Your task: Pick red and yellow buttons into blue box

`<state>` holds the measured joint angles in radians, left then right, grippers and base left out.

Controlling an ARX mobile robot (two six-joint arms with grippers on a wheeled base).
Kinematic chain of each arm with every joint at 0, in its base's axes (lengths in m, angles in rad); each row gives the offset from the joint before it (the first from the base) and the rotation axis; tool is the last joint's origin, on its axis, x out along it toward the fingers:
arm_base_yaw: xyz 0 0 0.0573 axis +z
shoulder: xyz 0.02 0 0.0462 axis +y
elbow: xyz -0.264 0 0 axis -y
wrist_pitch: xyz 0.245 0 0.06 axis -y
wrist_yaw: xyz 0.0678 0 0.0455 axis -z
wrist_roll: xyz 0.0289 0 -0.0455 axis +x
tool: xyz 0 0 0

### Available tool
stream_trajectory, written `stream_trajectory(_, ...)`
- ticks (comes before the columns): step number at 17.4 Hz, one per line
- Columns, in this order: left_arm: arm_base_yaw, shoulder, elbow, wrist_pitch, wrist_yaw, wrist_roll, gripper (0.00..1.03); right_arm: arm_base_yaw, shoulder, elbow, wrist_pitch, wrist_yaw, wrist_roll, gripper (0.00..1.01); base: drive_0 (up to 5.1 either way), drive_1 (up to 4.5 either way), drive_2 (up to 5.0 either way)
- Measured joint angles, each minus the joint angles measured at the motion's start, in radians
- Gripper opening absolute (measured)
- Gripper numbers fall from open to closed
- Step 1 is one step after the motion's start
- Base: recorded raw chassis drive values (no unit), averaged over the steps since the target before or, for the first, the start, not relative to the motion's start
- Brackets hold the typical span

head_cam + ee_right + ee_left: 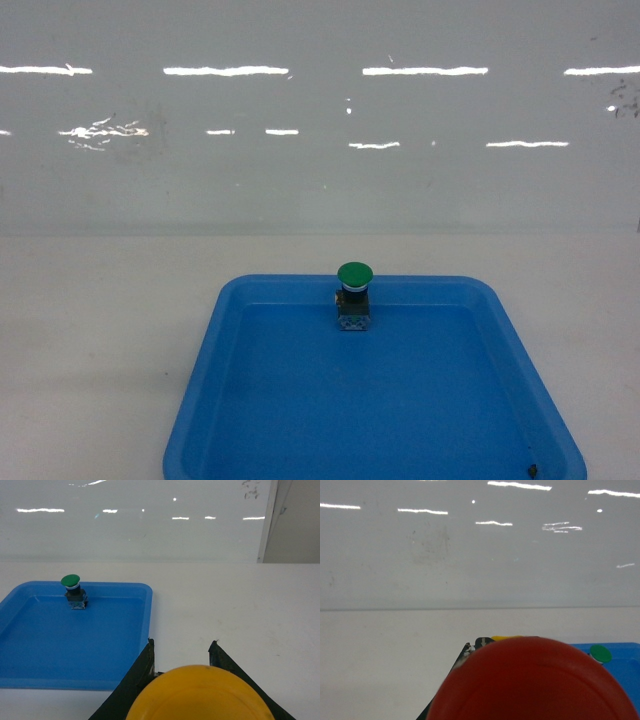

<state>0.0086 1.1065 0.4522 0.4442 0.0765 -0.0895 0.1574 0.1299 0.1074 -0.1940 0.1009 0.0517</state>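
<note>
The red button's cap (535, 685) fills the lower part of the left wrist view, very close to the camera, with my left gripper (530, 649) shut on it; only one black finger (465, 652) shows beside the cap. A yellow sliver (507, 638) peeks over the red cap. The yellow button's cap (200, 695) sits between the two black fingers of my right gripper (182, 642), which is shut on it above the white table. The blue box is in view. Neither gripper shows in the head view.
A shallow blue tray (300, 420) (30, 655) lies on the white table, with a green-capped button (354, 295) (74, 591) (600, 653) standing near its far rim. A glossy white wall (320, 120) runs behind the table.
</note>
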Motion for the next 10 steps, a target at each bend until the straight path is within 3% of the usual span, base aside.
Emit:
stream_trajectory(4,0.089,-0.158,-0.055,-0.142,0.126,-0.016,0.25,0.0,0.0,0.0,0.0,0.0,0.0,0.28,0.0,0.0,0.0)
stream_trajectory(7,0.129,-0.247,-0.086,-0.198,0.134,-0.039,0.25,0.0,0.0,0.0,0.0,0.0,0.0,0.28,0.0,0.0,0.0)
stream_trajectory(10,0.138,-0.215,-0.085,-0.136,0.127,-0.043,0.25,0.0,0.0,0.0,0.0,0.0,0.0,0.28,0.0,0.0,0.0)
